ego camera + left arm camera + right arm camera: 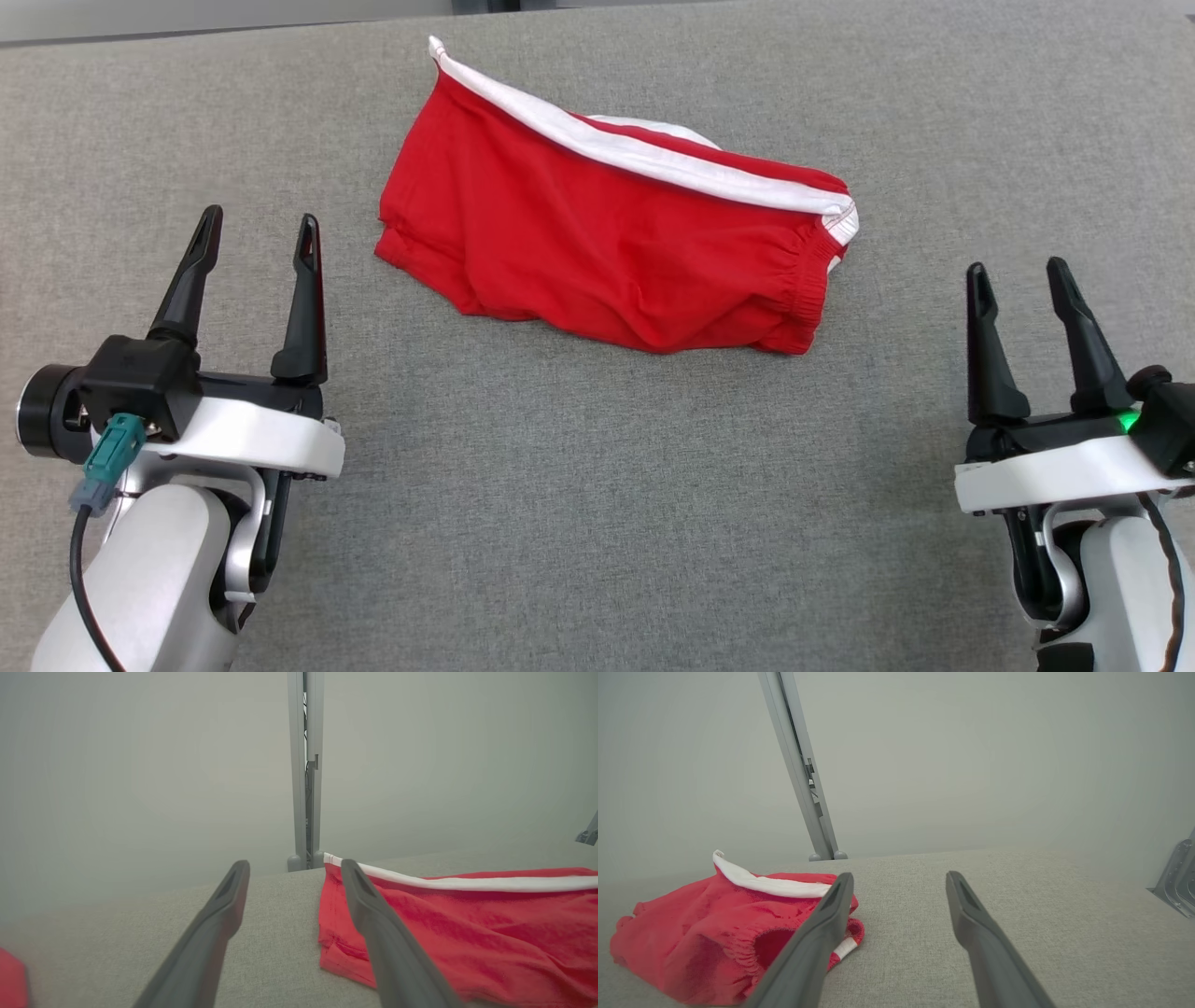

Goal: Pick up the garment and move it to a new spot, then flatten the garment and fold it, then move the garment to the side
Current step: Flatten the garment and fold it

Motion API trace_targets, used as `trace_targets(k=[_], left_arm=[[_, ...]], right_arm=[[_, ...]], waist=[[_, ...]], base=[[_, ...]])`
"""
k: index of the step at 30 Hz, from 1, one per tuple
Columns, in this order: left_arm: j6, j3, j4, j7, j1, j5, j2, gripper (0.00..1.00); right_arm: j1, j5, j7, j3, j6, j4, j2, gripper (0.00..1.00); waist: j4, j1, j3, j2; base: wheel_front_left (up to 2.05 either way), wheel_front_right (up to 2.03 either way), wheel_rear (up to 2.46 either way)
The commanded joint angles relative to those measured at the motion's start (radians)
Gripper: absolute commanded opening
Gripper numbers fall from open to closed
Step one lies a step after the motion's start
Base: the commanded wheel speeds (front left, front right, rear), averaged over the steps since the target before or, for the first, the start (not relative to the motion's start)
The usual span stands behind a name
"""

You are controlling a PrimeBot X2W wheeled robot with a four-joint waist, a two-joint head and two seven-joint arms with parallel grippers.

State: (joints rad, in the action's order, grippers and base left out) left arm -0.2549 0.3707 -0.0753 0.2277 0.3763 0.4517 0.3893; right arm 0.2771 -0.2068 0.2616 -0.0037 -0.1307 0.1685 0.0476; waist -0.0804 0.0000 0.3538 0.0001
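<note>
**Both grippers empty, garment lying on the table**

Item inspected: the garment [607, 252], a red piece with a white band. It lies loosely bunched, not flat, on the grey cloth-covered table [597, 523], in the far middle of the surface. The white band runs along its far edge from a raised corner at the far left down to the right end. The right end shows a gathered elastic opening. The near edge is rumpled, with several soft folds.

Left gripper [260, 217]: positioned at the near left, fingers spread wide, nothing between them. It stands apart from the garment's left edge, to the left of it and nearer. In the left wrist view one finger overlaps that edge, but the head view shows a strip of bare table between them.

Right gripper [1016, 268]: positioned at the near right, fingers likewise spread wide and empty. It stands to the right of the garment's elastic end, without contact.

Surroundings: a pale wall [140, 765] beyond the table's far edge, with a grey metal post [306, 765] rising against it.
</note>
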Motion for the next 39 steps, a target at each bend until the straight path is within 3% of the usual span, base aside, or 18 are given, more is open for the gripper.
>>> trace_targets(k=[1, 14, 20, 28, 39], left_arm=[[0.006, -0.001, -0.007, -0.002, 0.014, 0.005, 0.000, 1.00], [0.009, 0.023, -0.040, -0.026, 0.064, 0.005, -0.010, 1.00], [0.061, 0.066, -0.102, -0.095, 0.146, 0.014, -0.018, 1.00], [0.147, 0.100, -0.332, -0.250, 0.260, 0.079, -0.038, 1.00], [0.235, 0.089, -0.592, -0.329, 0.345, 0.167, -0.077, 1.00]], right_arm=[[-0.010, 0.003, 0.003, -0.013, 0.000, 0.001, 0.007, 1.00], [-0.006, 0.003, -0.015, -0.026, 0.000, -0.002, 0.006, 1.00], [0.009, -0.008, -0.020, -0.002, 0.000, -0.010, 0.006, 1.00], [0.016, -0.037, -0.012, 0.038, 0.000, -0.007, 0.006, 1.00], [0.007, -0.060, -0.003, 0.063, 0.000, 0.006, 0.006, 1.00]], waist=[[0.003, 0.0000, -0.007, -0.0001], [0.014, 0.0000, -0.011, -0.0001], [-0.005, 0.0000, 0.006, -0.0001], [-0.056, 0.0000, 0.033, -0.0001], [-0.097, 0.0000, 0.038, -0.0001]], base=[[0.00, 0.00, 0.00], [0.00, 0.00, 0.00], [0.00, 0.00, 0.00], [0.00, 0.00, 0.00], [0.00, 0.00, 0.00]])
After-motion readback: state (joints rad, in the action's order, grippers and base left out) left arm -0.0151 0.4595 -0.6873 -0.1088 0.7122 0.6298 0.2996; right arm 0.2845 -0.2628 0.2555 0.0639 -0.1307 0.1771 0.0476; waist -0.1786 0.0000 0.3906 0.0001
